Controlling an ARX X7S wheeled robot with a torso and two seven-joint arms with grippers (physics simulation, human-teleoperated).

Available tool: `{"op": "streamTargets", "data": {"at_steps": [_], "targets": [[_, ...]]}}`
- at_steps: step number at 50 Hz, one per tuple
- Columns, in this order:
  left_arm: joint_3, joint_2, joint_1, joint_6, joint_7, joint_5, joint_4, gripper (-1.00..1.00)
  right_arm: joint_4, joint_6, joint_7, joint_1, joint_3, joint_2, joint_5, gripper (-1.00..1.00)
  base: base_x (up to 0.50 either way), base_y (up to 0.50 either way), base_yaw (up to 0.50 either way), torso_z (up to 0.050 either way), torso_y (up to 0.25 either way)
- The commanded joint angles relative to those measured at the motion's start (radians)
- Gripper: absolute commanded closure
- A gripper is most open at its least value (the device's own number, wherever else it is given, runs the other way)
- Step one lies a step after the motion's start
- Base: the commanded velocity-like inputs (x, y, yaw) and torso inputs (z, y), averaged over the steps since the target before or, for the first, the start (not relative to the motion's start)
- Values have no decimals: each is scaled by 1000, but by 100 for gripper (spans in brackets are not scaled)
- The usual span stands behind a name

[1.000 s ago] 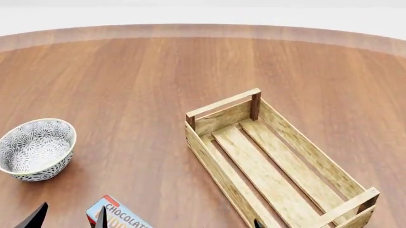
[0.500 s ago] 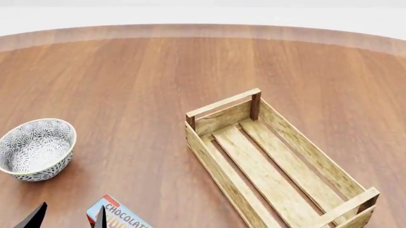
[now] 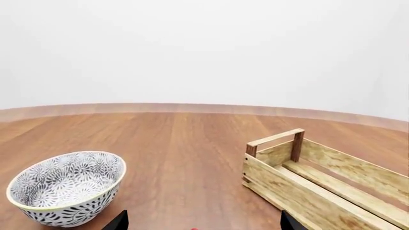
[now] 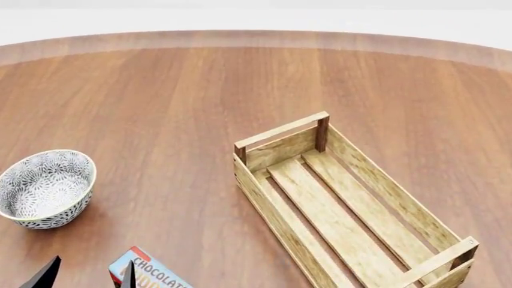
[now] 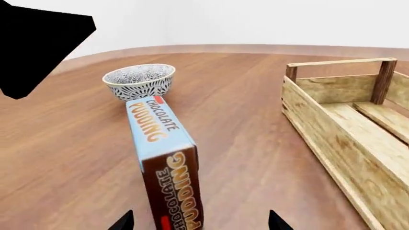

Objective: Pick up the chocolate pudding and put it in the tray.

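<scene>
1. Pudding (image 5: pixel 167 167) lay on the table (image 4: pixel 160 108), between the spread fingers of the right claw (image 5: pixel 198 221).
2. Left claw (image 4: pixel 86 273) hung open beside it.
3. Tray (image 4: pixel 352 210) and bowl (image 4: pixel 44 188) stood apart.

"CHOCOLATE PUDDING" is read in orange letters on the light-blue side of the chocolate pudding carton (image 5: pixel 160 143), and repeated on its dark brown face; no other text is legible.
</scene>
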Motion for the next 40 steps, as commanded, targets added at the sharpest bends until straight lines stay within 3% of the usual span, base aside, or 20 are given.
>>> {"op": "streamTargets", "data": {"at_steps": [1,40], "targets": [[9,-6,-2,-4,-8,-4,6,-100,58,16,-8,55,-35,-21,-23,-100,0,0,0,0,0],[43,-24,-1,-2,-31,-7,27,-100,292,64,-30,282,-131,-108,-90,-100,0,0,0,0,0]]}}
